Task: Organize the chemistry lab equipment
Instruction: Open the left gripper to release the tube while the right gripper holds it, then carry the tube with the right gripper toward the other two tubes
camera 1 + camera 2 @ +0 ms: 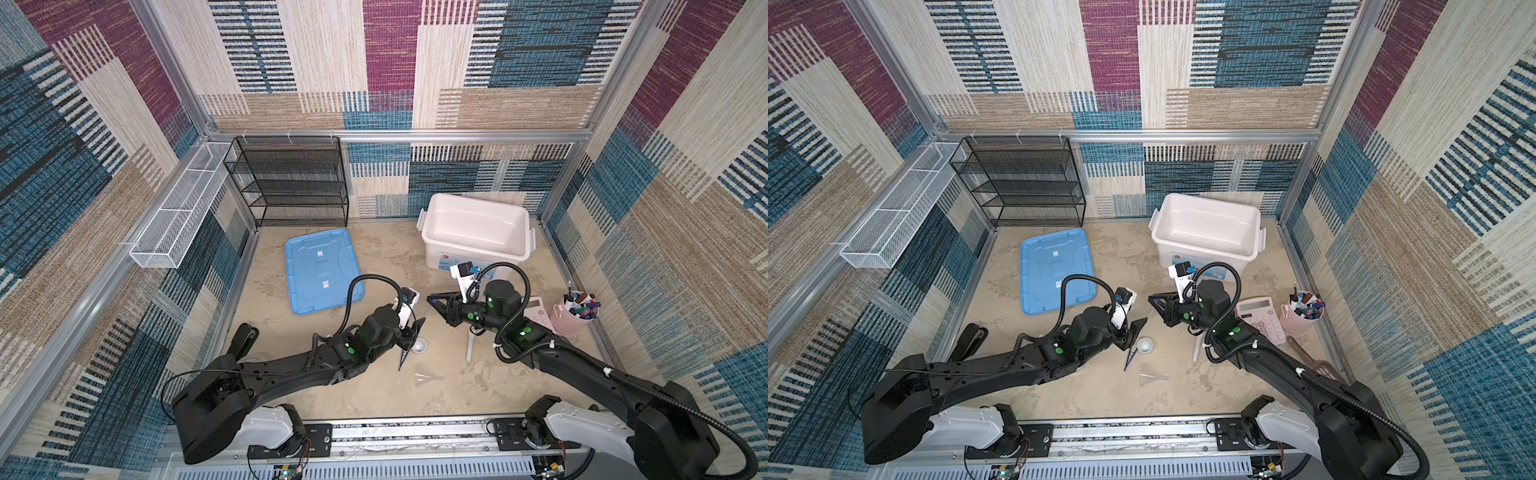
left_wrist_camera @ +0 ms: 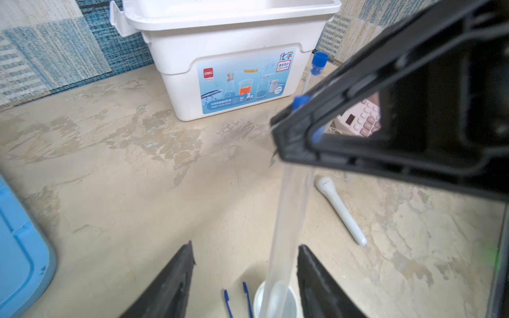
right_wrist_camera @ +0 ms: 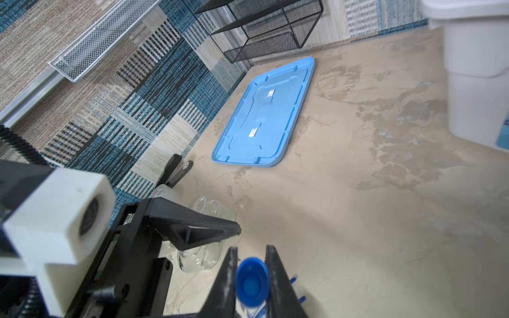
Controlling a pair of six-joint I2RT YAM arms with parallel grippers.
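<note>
Above the middle of the bench, the test tube is gripped below its blue cap by the right claw; the left claw is spread open around it. Should the smooth tube slip, the mortar below could be struck.

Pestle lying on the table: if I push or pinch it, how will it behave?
The pestle lies flat and looks round, with one end thicker, so a sideways push would probably roll it in a curve. Its smooth white surface looks glazed, so it may slip in a pinch. It looks rigid, and perhaps prone to chipping.
</note>
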